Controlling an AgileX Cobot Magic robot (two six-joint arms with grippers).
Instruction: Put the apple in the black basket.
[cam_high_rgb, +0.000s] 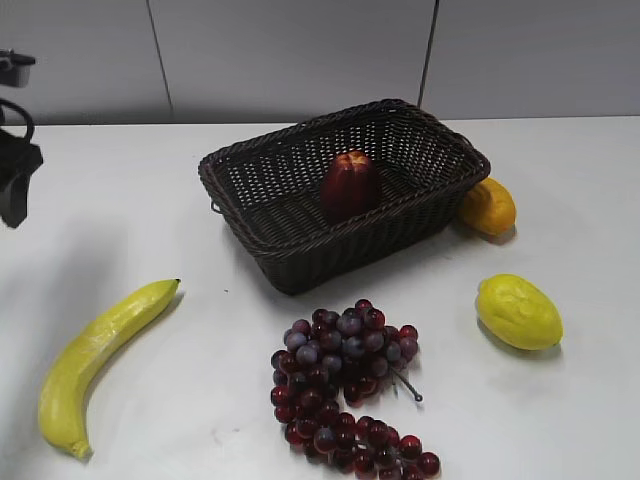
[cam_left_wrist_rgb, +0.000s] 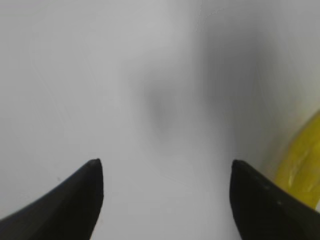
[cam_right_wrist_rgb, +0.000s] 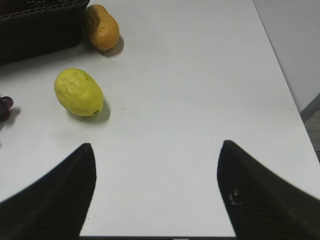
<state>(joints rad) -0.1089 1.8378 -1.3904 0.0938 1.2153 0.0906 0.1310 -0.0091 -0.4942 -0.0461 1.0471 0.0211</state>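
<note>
The dark maroon-red apple (cam_high_rgb: 350, 185) stands upright inside the black basket (cam_high_rgb: 262, 228), near its middle. The basket's corner also shows in the right wrist view (cam_right_wrist_rgb: 40, 27). My left gripper (cam_left_wrist_rgb: 162, 167) is open and empty, close above bare white table, far left of the basket; part of its arm shows at the left edge of the exterior view (cam_high_rgb: 15, 175). My right gripper (cam_right_wrist_rgb: 156, 150) is open and empty over bare table to the right of the basket; it is out of the exterior view.
A banana (cam_high_rgb: 95, 355) lies front left, its edge showing in the left wrist view (cam_left_wrist_rgb: 302, 170). Dark red-purple grapes (cam_high_rgb: 345, 385) lie in front of the basket. A lemon (cam_high_rgb: 518, 312) (cam_right_wrist_rgb: 79, 92) lies right. An orange-yellow fruit (cam_high_rgb: 488, 207) (cam_right_wrist_rgb: 102, 27) touches the basket's right end.
</note>
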